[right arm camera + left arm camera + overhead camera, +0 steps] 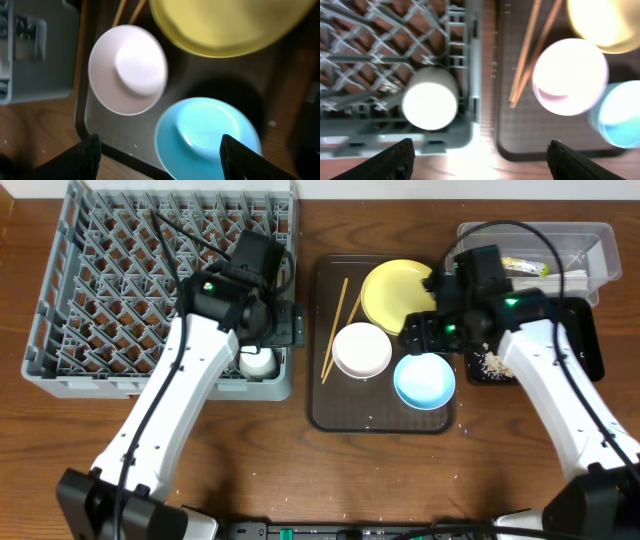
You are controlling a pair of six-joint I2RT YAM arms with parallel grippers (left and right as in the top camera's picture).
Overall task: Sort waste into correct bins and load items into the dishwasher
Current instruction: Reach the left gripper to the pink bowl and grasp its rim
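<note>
The small white cup (pixel 258 363) stands in the grey dish rack (pixel 60 300) at its front right corner; it also shows in the left wrist view (pixel 430 99). My left gripper (pixel 287 327) (pixel 482 164) is open and empty above the rack's right edge. On the brown tray lie the chopsticks (pixel 333 328), yellow plate (pixel 393 292), white bowl (pixel 362 350) and light-blue bowl (pixel 424 380). My right gripper (pixel 421 332) (pixel 160 160) is open and empty above the light-blue bowl (pixel 207 135) and white bowl (pixel 129 67).
The brown serving tray (pixel 325 405) sits in the middle. A clear tub (pixel 585 238) at the back right holds a packet (pixel 522 266) and white paper. The black tray (pixel 590 345) beside it holds rice grains (pixel 490 363). Stray grains dot the table front.
</note>
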